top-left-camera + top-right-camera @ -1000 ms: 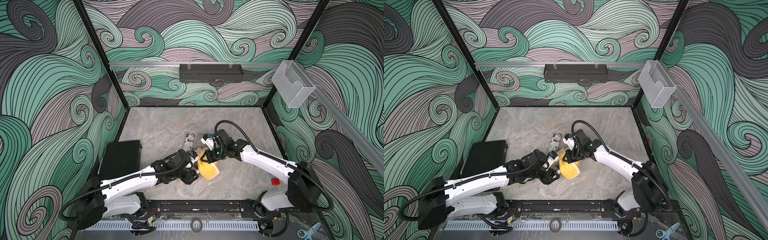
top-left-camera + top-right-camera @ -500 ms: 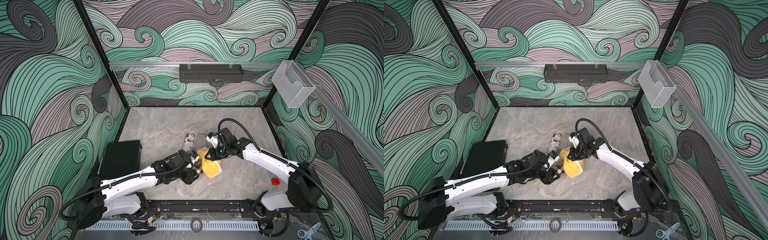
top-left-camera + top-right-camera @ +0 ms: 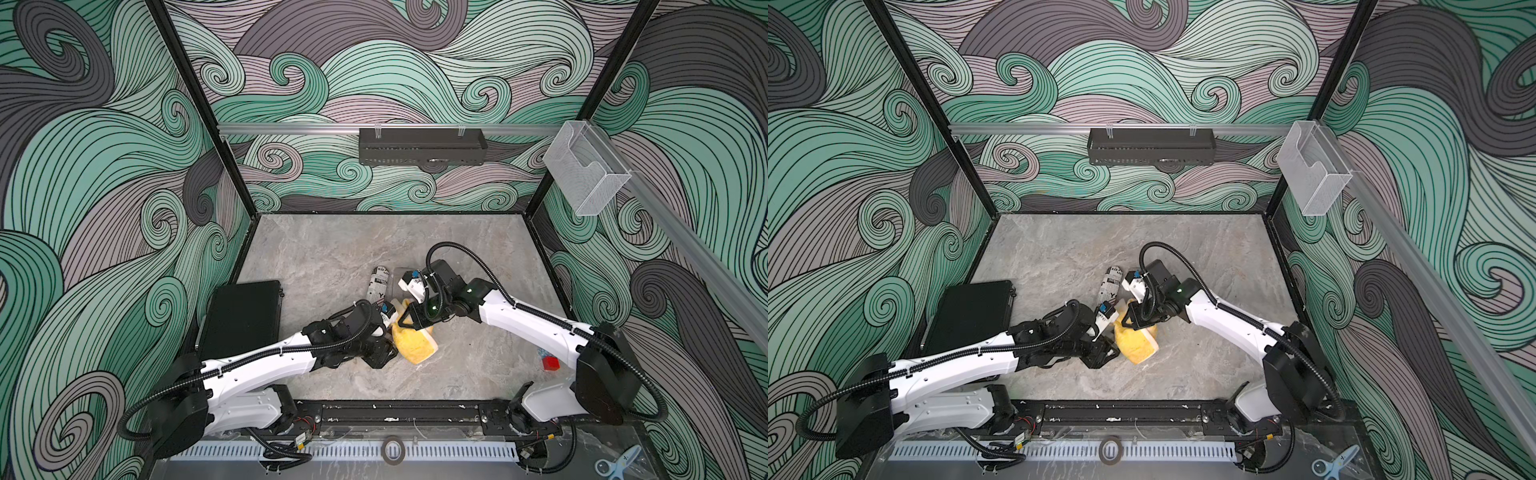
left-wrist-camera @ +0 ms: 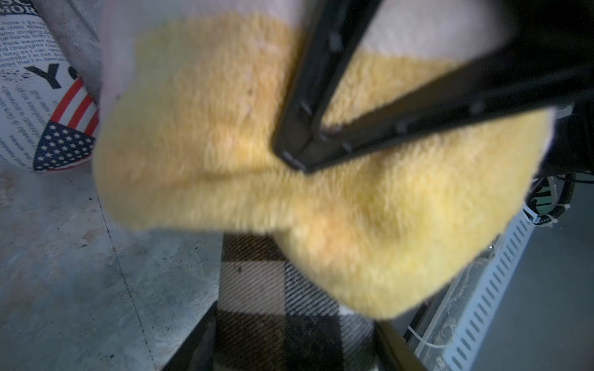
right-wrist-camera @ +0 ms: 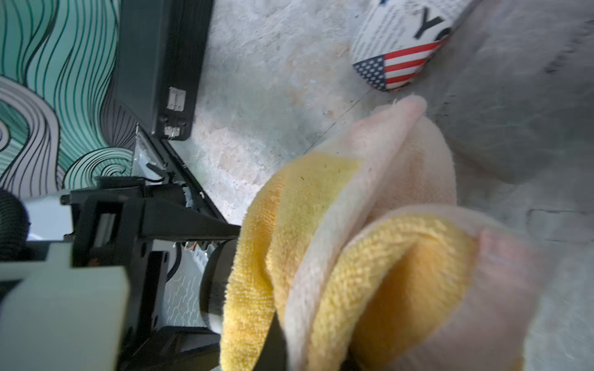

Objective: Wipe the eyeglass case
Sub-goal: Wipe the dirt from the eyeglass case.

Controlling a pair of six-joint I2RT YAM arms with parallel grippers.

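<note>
Yellow terry is what meets you in both top views: the yellow cloth (image 3: 415, 345) lies bunched near the front middle of the table (image 3: 478, 374), and the two grippers meet over it. Your left gripper (image 3: 384, 358) comes at it from the robot's left. Your right gripper (image 3: 409, 321) comes from the right and pinches the cloth's upper edge. You cannot see the task's thing here, because cloth and gripper hide it. A newspaper-print case (image 3: 379, 284) lies apart on the far side, and a black box (image 3: 243, 318) sits well off to the left.

From the left wrist you get the relation that matters. The plaid eyeglass case (image 4: 257, 289) is clamped between the left jaws, which stand wide apart on its sides. Its long axis runs straight out from them. The cloth (image 4: 225, 144) covers the outer stretch, and the stretch next to the jaws is bare. The right gripper (image 4: 295, 159) has its jaws pinched together on the cloth, above the covered part.

From the right wrist, cloth (image 5: 321, 257) fills the foreground and hides that gripper's own jaws. The left gripper (image 5: 229, 282) reaches in under the folds, and you cannot make out the case there.

I judge your next stroke should run along the case's length, drawing the cloth toward the left jaws. The right arm would do the travelling.
</note>
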